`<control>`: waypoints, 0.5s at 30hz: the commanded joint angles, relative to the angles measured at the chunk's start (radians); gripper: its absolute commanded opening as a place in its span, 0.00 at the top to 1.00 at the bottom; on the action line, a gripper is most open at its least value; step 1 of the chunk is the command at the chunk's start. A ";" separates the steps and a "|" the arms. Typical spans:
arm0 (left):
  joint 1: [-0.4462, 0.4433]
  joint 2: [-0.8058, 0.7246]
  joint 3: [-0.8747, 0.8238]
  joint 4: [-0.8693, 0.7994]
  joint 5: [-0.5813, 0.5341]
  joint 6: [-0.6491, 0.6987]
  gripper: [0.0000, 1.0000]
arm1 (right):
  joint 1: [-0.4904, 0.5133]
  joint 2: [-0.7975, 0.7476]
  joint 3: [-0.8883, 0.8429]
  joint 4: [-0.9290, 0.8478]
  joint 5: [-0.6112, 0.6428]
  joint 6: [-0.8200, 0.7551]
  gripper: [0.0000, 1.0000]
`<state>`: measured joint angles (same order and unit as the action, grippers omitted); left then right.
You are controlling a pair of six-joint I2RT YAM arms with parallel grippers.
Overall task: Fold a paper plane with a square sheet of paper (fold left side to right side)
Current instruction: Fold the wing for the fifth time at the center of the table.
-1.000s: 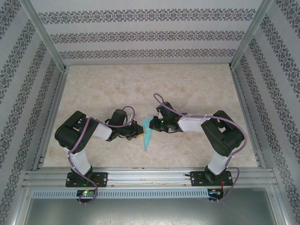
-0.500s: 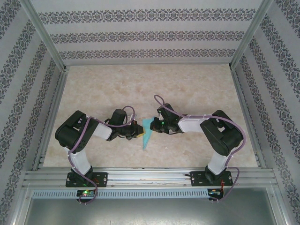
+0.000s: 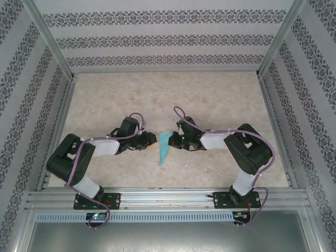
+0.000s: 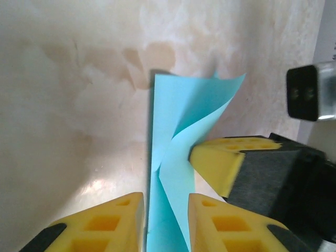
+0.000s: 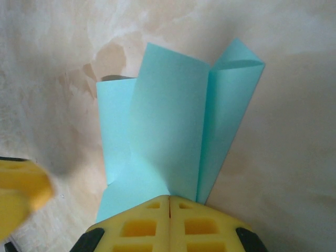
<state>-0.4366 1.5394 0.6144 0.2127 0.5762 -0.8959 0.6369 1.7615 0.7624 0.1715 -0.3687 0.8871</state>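
Marbled beige tabletop [image 3: 210, 100] spreads before you. Your left claw [image 4: 165, 203] stands slightly open, its yellow fingers just left of the slim turquoise-blue paper plane [image 3: 164, 149] mid-table. Just right of it, your right claw [image 5: 169, 203] is closed tight with its tips touching the paper; whether it is pinching you cannot tell. Patterned walls [image 3: 168, 39] stand beyond.

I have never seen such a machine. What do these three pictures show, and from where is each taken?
These are two robot arms bolted at the near edge of a table. The wide picture comes from a fixed camera above and behind them. The other two come from cameras on the wrists, so each shows its own yellow fingers. On the table lies one blue paper, folded narrow with a point. The left gripper is slightly open. The right gripper is shut, its tips against the paper; whether it pinches or only presses, I cannot tell.
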 commanded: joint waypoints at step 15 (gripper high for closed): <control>-0.153 -0.118 0.140 -0.313 0.164 0.016 0.90 | 0.000 0.056 -0.031 -0.099 0.045 -0.014 1.00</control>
<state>-0.5594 1.3846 0.7109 -0.0761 0.6949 -0.8585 0.6369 1.7615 0.7624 0.1722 -0.3714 0.8867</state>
